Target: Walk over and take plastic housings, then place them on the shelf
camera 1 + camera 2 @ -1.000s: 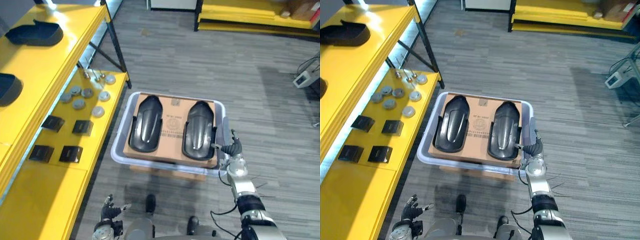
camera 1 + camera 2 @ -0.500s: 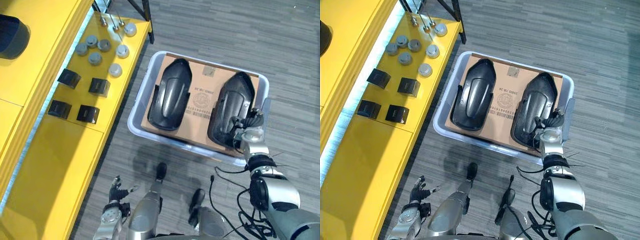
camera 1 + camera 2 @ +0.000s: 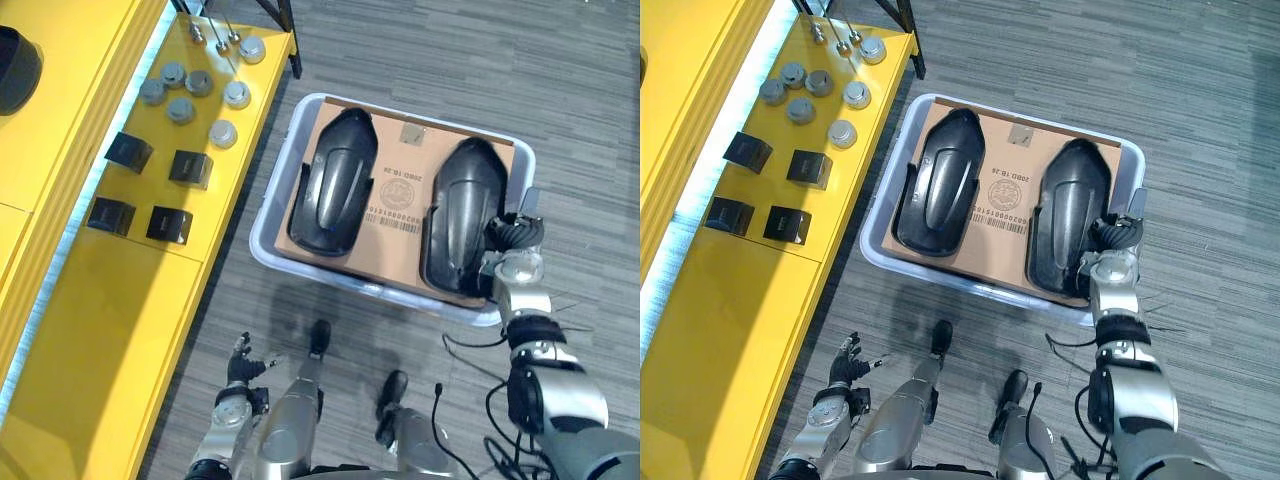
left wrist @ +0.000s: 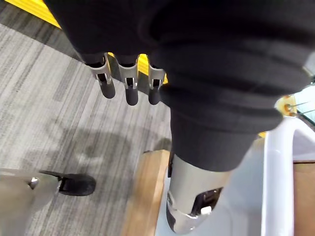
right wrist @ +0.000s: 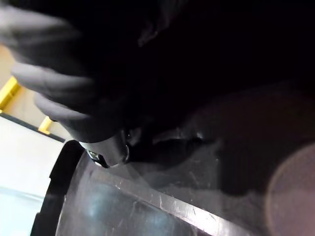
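Two black plastic housings lie side by side on a cardboard sheet [image 3: 398, 190] in a pale bin [image 3: 272, 198]: the left housing [image 3: 335, 185] and the right housing [image 3: 462, 215]. My right hand [image 3: 515, 238] sits at the near right edge of the right housing, its dark-tipped fingers curled onto the edge. In the right wrist view the curled fingers [image 5: 59, 98] press on the glossy black shell [image 5: 147, 206]. My left hand [image 3: 238, 365] hangs low beside the yellow shelf, fingers straight [image 4: 129, 88], holding nothing.
The yellow shelf [image 3: 90, 310] runs along the left, carrying small black boxes [image 3: 188, 168] and grey round caps [image 3: 222, 132]. Another black housing [image 3: 15, 70] rests on its upper level. The bin stands on a wooden block [image 4: 142, 196] over grey carpet.
The camera has tipped downward, shifting the whole picture. My right hand's fingers have curled from straight onto the right housing's edge. The left hand stays the same.
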You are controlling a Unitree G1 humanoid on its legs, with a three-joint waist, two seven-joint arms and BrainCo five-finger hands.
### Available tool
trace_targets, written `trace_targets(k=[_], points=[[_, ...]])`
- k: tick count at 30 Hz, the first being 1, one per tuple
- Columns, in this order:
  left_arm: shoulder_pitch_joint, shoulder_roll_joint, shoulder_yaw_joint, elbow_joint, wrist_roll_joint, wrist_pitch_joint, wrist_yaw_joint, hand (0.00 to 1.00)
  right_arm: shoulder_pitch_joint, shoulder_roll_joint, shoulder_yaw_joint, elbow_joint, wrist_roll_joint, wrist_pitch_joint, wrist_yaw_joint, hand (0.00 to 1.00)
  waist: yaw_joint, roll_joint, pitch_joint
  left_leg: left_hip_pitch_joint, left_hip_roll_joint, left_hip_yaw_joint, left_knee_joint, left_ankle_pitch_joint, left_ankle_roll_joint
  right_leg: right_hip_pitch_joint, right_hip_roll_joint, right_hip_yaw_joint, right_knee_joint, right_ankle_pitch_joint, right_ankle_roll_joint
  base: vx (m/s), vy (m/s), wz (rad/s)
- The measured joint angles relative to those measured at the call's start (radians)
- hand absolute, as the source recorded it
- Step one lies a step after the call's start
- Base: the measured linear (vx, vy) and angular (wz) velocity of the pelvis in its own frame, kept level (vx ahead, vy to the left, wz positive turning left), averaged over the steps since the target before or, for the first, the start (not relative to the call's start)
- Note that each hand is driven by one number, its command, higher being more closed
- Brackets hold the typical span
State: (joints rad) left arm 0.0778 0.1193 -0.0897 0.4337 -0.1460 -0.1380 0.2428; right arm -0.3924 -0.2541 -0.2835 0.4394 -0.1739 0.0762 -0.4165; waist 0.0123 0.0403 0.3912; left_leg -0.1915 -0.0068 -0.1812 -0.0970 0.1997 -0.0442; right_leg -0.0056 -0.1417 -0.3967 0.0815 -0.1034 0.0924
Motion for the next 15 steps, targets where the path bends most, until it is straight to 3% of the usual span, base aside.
trace_targets(k=[4,5,11,15], points=[[0.061,-0.018,0.001,-0.223,-0.002,-0.001,-0.002,0.00,0.169,0.066,-0.043,-0.206,-0.048,0.000,-0.036,1.00,-0.004,-0.034,-0.052,0.021,0.010,0.032,-0.004,-0.015,0.000,0.000,0.004,0.040,0.003,0.000,0.000,-0.05,0.004,-0.27],[0.092,-0.038,-0.003,-0.305,-0.021,-0.003,-0.001,0.00,0.220,0.094,-0.041,-0.283,-0.068,-0.001,-0.043,1.00,-0.026,-0.042,-0.086,0.025,0.009,0.040,-0.006,-0.018,0.003,0.000,0.003,0.047,0.003,0.000,0.000,-0.03,0.007,-0.16],[0.112,-0.073,-0.098,-0.537,-0.042,-0.021,0.013,0.00,0.322,0.176,0.034,-0.476,-0.145,-0.006,-0.062,1.00,-0.052,-0.042,-0.156,0.067,0.010,0.077,-0.001,-0.022,0.008,0.018,0.003,0.089,0.010,0.001,0.001,-0.02,0.004,-0.18],[0.064,-0.091,-0.171,-0.565,-0.046,-0.025,0.039,0.00,0.349,0.202,0.121,-0.552,-0.199,-0.007,-0.061,1.00,-0.052,-0.034,-0.186,0.086,0.016,0.098,-0.006,-0.022,0.009,0.020,0.004,0.109,0.022,0.002,0.001,-0.06,0.002,-0.16]])
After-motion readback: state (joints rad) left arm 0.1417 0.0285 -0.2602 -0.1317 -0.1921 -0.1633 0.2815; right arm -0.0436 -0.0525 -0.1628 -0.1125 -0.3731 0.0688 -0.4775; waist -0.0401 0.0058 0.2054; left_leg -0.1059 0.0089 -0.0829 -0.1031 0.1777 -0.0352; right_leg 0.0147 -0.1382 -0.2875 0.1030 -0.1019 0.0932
